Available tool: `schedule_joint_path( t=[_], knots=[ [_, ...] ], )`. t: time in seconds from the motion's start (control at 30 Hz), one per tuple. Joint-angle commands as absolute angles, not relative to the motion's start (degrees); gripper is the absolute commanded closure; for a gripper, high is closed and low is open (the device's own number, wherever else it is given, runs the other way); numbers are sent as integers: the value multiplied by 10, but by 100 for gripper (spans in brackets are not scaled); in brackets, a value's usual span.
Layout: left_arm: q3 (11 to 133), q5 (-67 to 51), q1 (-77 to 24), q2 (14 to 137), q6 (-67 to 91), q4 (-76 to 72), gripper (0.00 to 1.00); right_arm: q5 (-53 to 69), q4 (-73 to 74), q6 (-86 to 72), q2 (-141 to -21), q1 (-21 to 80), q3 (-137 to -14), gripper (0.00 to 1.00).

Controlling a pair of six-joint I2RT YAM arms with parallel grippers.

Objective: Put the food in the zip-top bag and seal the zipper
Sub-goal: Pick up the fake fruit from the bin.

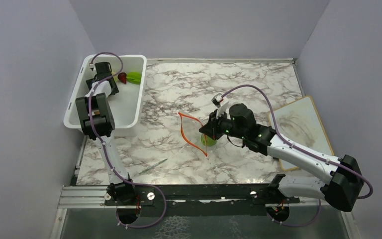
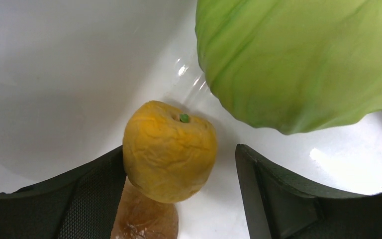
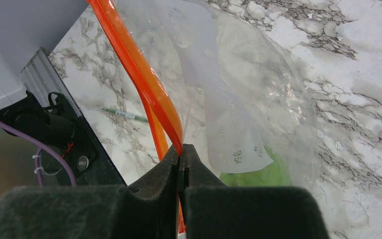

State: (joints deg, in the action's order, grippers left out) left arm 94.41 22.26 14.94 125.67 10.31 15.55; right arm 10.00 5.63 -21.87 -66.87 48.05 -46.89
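In the white tub (image 1: pixel 129 117) my left gripper (image 1: pixel 104 74) (image 2: pixel 180 149) is open around an orange fruit (image 2: pixel 169 152); the left finger touches it, the right finger stands apart. A pale green cabbage (image 2: pixel 298 59) (image 1: pixel 135 77) lies just beyond, with a brown piece (image 2: pixel 144 219) under the orange and a dark red piece (image 1: pixel 122 77) beside the cabbage. My right gripper (image 1: pixel 211 129) (image 3: pixel 180 149) is shut on the orange-red zipper (image 3: pixel 149 84) (image 1: pixel 191 132) and holds the clear zip-top bag (image 3: pixel 258 99) with its mouth gaping. A green fruit (image 3: pixel 258 174) (image 1: pixel 209 140) lies inside, behind the white label patch (image 3: pixel 238 144).
A pale board (image 1: pixel 301 127) lies at the table's right edge, partly under the right arm. A thin green pen-like stick (image 1: pixel 154 166) (image 3: pixel 124 115) lies on the marble near the front rail. The tub's walls (image 2: pixel 54 74) close in around the left gripper.
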Motion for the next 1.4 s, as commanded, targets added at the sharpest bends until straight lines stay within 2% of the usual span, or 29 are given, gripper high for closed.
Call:
schedule_joint_path(
  t=[0.0, 0.33, 0.63, 1.1, 1.37],
  knots=[
    [980, 234, 153, 1268, 86, 157, 23, 106, 32, -225, -668, 483, -480, 99],
    [946, 198, 153, 1226, 106, 161, 44, 106, 24, -238, -662, 483, -466, 99],
    [873, 161, 140, 1141, 150, 180, 54, 108, 26, -280, -645, 482, -452, 99],
    [750, 95, 104, 979, 160, 218, 55, 60, 84, -308, -611, 482, -460, 99],
    [708, -13, 73, 831, 175, 237, 55, 32, 104, -312, -619, 482, -476, 99]
  ],
)
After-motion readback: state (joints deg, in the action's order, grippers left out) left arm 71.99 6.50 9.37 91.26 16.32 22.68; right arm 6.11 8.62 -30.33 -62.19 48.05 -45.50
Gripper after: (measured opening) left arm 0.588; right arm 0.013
